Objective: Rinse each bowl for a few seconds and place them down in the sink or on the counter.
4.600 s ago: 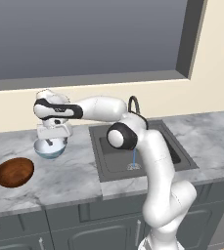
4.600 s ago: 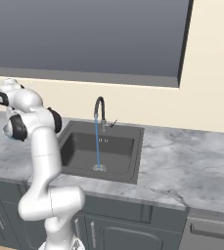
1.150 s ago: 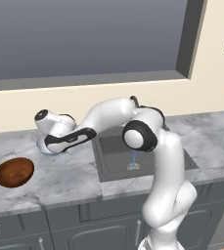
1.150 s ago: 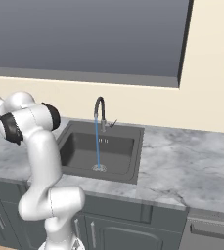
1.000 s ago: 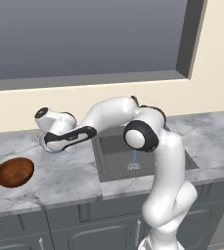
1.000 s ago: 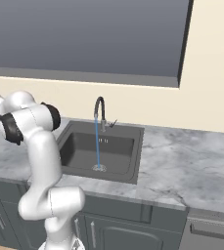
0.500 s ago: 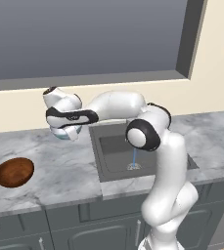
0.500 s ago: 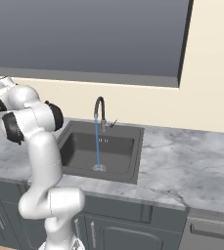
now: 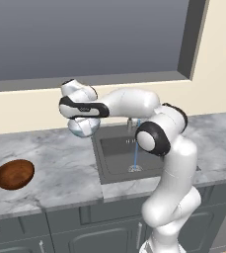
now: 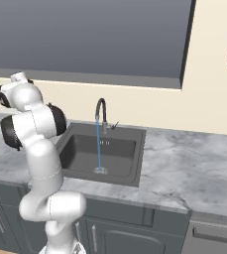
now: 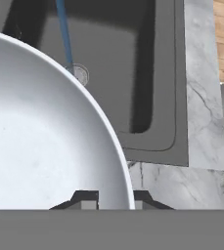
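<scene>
Left base view: my gripper [image 9: 81, 120] carries the pale bowl [image 9: 81, 127] above the surface [image 9: 60, 163], just left of the sink [image 9: 115, 155]; brown bowl [image 9: 14, 174] sits far left. Right base view: faucet [image 10: 100, 110] running water [image 10: 99, 149]. Hand view: fingers [image 11: 85, 199] clamped on the bowl rim, sink beyond.
</scene>
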Controlling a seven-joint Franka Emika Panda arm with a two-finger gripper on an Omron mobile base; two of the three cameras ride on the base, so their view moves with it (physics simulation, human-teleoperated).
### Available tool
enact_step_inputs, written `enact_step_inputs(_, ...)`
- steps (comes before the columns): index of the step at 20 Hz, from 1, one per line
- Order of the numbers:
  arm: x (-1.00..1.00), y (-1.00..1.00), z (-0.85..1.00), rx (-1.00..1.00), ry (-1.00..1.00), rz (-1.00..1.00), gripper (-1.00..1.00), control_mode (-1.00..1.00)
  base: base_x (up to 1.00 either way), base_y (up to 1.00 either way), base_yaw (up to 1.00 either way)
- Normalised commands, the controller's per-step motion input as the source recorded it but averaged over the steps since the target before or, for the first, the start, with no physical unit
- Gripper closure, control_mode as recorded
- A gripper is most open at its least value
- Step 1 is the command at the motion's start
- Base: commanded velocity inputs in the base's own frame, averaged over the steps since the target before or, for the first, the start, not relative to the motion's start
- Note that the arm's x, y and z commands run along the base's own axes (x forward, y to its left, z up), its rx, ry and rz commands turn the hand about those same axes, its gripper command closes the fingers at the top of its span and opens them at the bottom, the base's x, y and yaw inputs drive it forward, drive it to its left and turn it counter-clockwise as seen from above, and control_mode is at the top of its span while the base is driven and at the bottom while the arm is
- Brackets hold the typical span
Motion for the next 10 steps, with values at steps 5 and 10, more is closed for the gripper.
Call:
enact_step_inputs(5,-0.34,-0.3,-0.09,0.02,0.0,-0.16,1.0,-1.0,0.0,0.0,0.0)
enact_step_inputs(10,-0.23,-0.14,-0.05,-0.01,-0.08,-0.17,1.0,-1.0,0.0,0.0,0.0)
